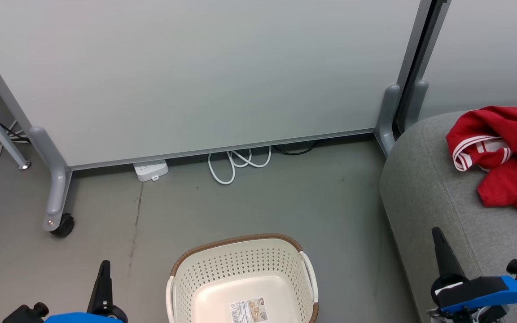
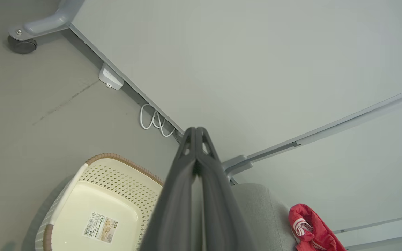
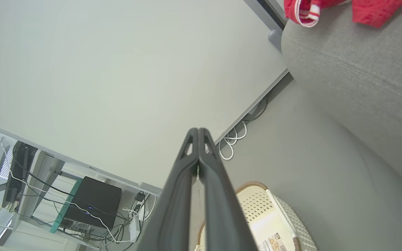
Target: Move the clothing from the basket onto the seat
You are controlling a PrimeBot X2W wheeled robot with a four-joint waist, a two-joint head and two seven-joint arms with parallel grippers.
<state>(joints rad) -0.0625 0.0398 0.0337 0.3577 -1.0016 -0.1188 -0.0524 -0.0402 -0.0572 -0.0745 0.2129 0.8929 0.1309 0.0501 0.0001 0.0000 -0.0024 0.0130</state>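
The clothing (image 1: 503,152) is seen crumpled on the seat (image 1: 424,197), at the right of the head view. The basket (image 1: 240,264) is set on the grey floor (image 1: 285,197) near the seat, a printed label (image 1: 249,310) showing on its bottom. The left pincer (image 2: 195,129) and the right pincer (image 3: 198,129) are each pressed together, held in the air.

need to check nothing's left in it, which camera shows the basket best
The head view: the basket sits unobstructed, floor bare but for a label, only its near end cropped. The left wrist view shows it partly behind the shut fingers; the right wrist view shows one end.
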